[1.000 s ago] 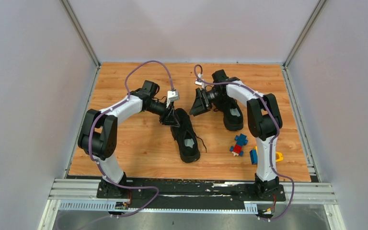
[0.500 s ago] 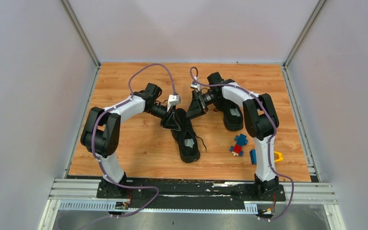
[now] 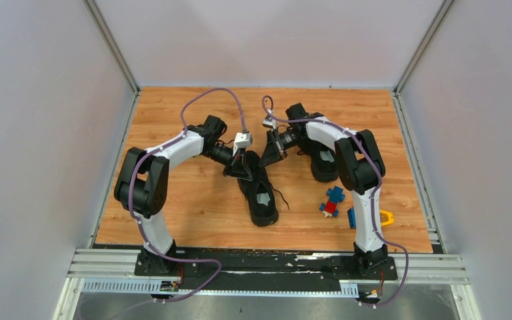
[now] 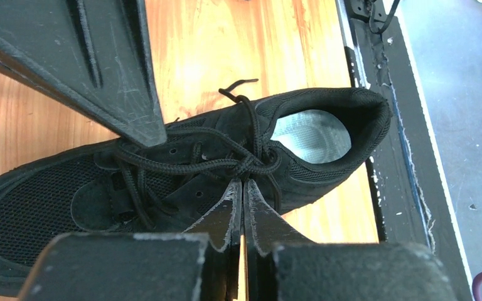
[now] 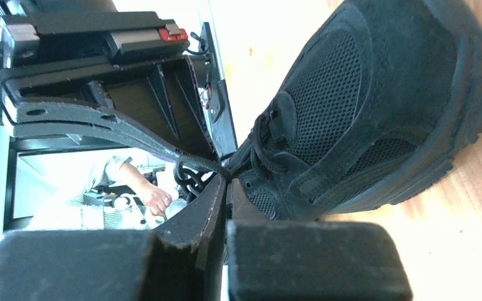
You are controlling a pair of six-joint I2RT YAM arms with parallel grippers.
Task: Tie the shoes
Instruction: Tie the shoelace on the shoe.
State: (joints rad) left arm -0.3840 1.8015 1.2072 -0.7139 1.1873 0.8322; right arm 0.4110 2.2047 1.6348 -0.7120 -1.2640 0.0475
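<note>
- Left gripper is just clamping shut, tips sitting at the crossing of the laces; shoe lying right under it.
- Right gripper is snapping shut too, tips beside the same shoe's laces.
- Cannot tell if either is catching lace; likely setting up the pull.

Top camera looks down from behind the near edge; both wrist cameras sit close, sharing the left black fabric sneaker.

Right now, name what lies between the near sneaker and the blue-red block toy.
Bare wooden tabletop, apart from a loose lace end trailing off the near sneaker; the top view shows it.
</note>
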